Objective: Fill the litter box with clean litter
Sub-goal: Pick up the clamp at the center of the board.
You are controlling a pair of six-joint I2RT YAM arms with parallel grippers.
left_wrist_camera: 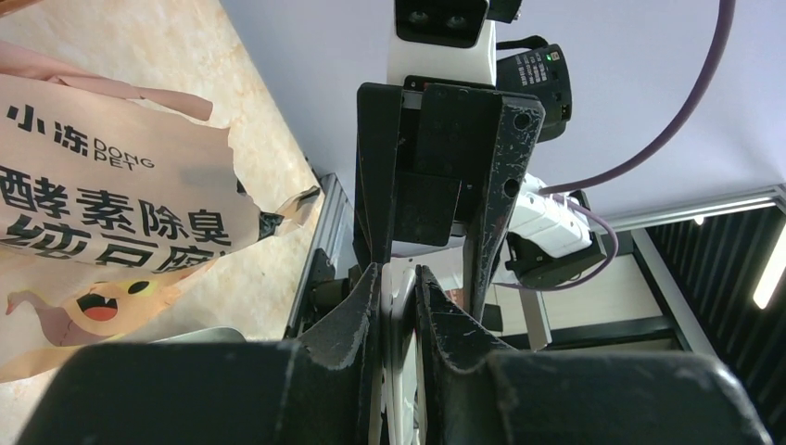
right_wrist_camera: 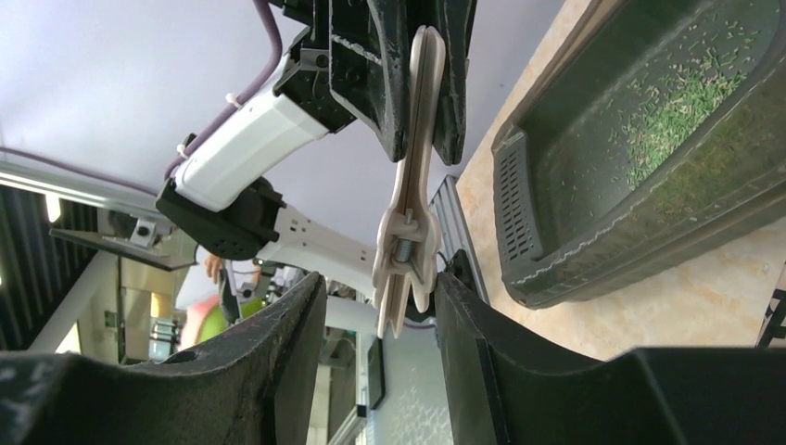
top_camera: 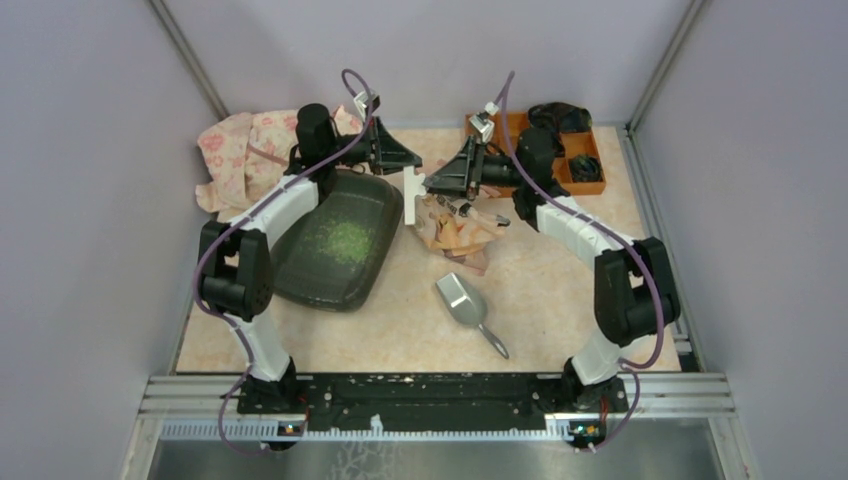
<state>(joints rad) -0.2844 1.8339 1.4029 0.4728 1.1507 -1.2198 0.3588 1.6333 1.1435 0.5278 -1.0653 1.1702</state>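
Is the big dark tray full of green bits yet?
Not full. The litter box holds only a thin patch of clean litter; bare dark plastic shows around it.

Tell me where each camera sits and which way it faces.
Top external: above, behind the robot, looking down on table, both arms, litter box, scoop.
Left wrist: on the left arm, facing the right gripper and printed bag; its own fingers pinch the white clip.
Right wrist: on the right arm, facing the left gripper and litter box; its own fingers straddle the clip.
Shared: both wrists see the clip.
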